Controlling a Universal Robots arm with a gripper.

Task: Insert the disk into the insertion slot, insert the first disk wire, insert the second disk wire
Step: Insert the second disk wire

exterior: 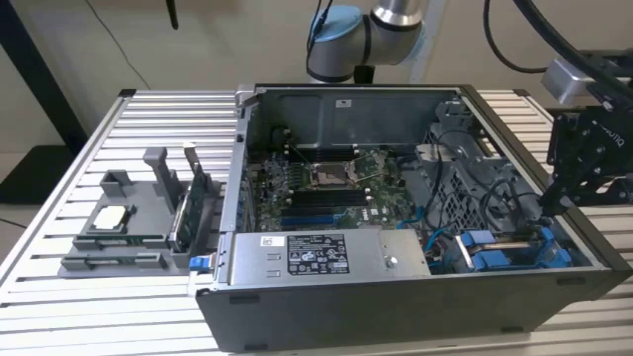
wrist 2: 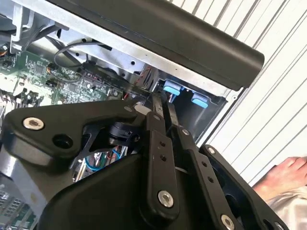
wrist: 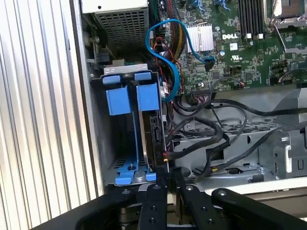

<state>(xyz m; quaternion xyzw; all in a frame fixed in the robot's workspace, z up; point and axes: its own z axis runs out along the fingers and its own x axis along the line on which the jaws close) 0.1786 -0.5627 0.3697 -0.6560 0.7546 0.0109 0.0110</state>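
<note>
Disk edge-on in the insertion slot, one end partly behind the gripper.

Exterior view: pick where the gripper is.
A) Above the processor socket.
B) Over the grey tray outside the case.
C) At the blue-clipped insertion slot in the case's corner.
C: the gripper hangs right by the insertion slot, in the corner of the case on the exterior view's right.
</note>
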